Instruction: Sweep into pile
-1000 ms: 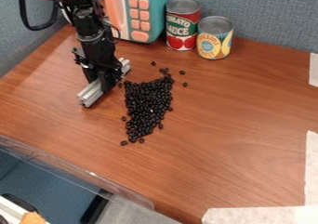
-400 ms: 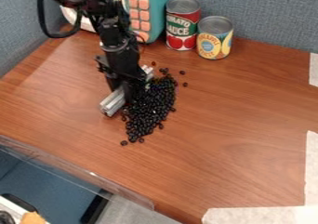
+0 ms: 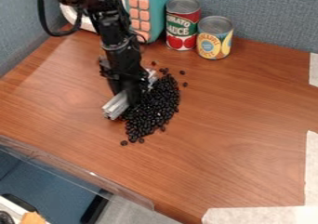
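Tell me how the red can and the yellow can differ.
The red can is taller; the yellow can is shorter. The red can stands close beside the toy microwave; the yellow can stands farther from it. Both stand upright with silvery tops.

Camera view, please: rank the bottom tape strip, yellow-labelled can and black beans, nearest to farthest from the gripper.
1. Black beans, right beside it
2. Yellow-labelled can, towards the back
3. Bottom tape strip, bottom-right corner
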`<state>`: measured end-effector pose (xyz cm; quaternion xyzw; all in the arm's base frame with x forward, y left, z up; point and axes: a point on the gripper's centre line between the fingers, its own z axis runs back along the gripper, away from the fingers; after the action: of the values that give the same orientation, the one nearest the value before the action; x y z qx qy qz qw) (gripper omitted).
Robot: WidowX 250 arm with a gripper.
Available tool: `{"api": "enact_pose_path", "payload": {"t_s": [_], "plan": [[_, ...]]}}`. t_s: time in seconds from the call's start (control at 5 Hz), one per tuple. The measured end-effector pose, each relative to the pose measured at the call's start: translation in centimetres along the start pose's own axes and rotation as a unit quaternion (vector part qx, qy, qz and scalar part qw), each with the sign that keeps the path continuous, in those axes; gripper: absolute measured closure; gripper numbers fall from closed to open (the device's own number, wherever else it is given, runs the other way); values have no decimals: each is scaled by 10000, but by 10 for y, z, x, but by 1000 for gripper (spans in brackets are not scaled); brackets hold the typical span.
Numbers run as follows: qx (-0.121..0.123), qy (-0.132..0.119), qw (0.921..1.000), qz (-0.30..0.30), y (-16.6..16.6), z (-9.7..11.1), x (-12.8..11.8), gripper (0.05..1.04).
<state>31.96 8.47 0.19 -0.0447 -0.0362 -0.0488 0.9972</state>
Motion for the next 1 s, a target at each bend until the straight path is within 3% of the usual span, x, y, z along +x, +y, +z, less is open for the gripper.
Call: {"api": "enact_pose_path", "payload": {"t_s": [0.2,0.4,0.6,0.8,1.0], "plan": [[113,-365,9988,294,30,26,3,703],[281,-459,9978,378,52,32,-1,703],[518,-303,9978,290,64,17,-4,703],[913,-298,9954,76,78,4,-6,703],[1029,-278,9943,22,85,1,-7,674]]}}
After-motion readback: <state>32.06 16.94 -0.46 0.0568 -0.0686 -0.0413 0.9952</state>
